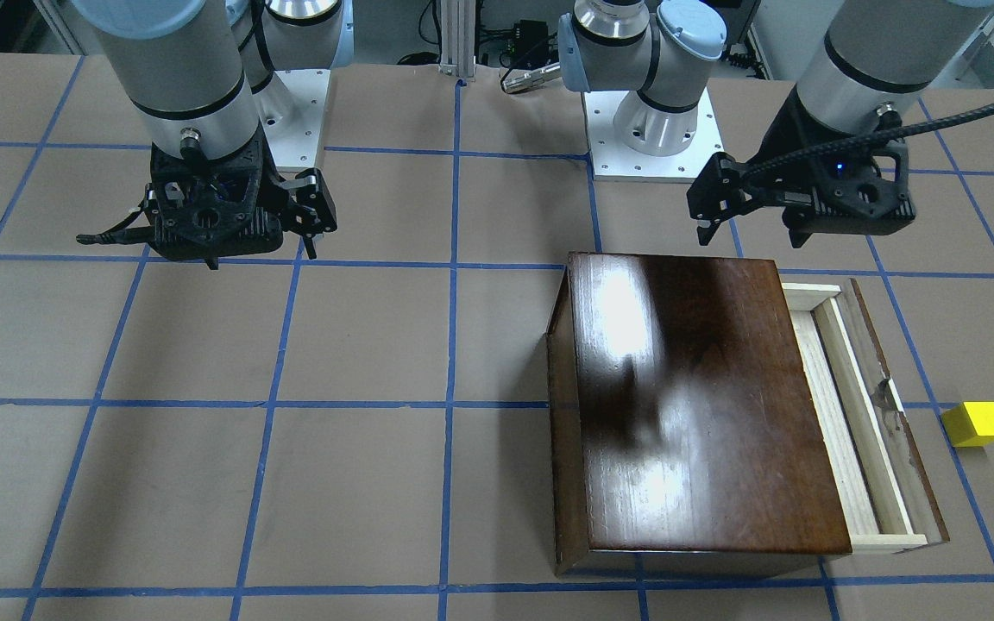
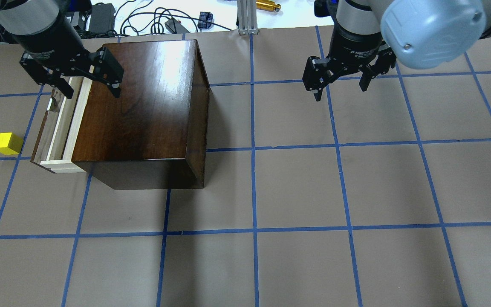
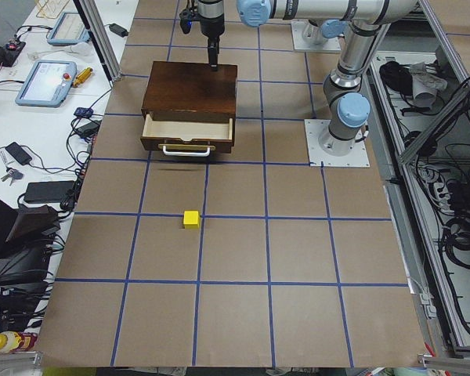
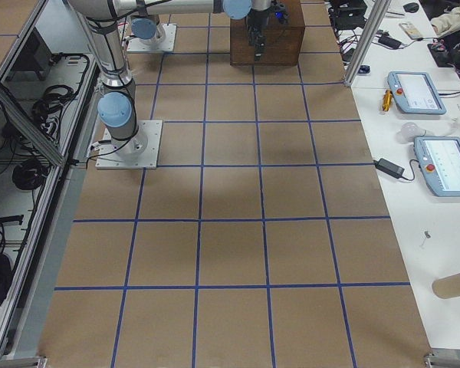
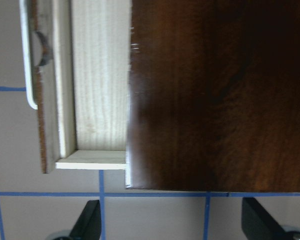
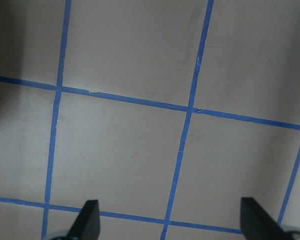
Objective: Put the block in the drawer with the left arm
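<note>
- Block [image 2: 7, 143]: a small bright yellow cube with flat, smooth faces and crisp edges. It sits on the table [image 2: 296, 192] left of the drawer front, apart from it and ungripped. My worry is that an off-centre pinch on faces this slick could twist it or squirt it out.
- Drawer [image 2: 63, 162]: a shallow pale-wood tray with visible grain, a dark front panel and a thin metal pull [image 5: 30, 55]. It is only partly drawn out, so the opening is narrow. A release slightly too far right would land the cube on the lid, and a low carry could clip the front panel or the pull.
- Left claw [image 2: 91, 89]: black and hard-fingered, spread wide and holding nothing. It hangs over the line where drawer meets box.
- Box [image 2: 143, 102]: dark brown wood with a glossy, glare-streaked lid and square corners. I judge a dropped cube would skid on that finish.
- Right claw [image 2: 339, 90]: black, spread open and empty, hanging over bare table well to the right.
</note>
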You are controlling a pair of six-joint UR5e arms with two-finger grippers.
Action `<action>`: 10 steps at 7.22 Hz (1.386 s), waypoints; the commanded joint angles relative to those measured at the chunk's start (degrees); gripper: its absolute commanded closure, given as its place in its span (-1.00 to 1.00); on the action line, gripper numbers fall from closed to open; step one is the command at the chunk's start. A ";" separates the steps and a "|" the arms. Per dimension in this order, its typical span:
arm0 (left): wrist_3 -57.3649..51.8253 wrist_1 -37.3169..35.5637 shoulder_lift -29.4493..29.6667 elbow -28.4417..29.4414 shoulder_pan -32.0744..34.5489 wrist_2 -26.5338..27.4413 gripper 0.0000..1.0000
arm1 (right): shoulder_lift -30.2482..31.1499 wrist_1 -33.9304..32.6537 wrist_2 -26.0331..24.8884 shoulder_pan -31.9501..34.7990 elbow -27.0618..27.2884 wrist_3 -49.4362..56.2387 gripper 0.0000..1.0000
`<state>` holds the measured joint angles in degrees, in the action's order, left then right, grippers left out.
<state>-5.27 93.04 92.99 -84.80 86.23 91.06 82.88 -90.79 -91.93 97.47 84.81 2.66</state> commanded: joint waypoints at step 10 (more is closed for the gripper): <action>-5.14 -1.72 -0.35 -0.19 -1.14 0.17 -1.00 | 0.00 0.00 0.00 0.00 0.00 0.06 -1.00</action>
<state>-6.48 91.41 92.94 -84.94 86.75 91.10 82.88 -90.79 -91.93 97.47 84.81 2.66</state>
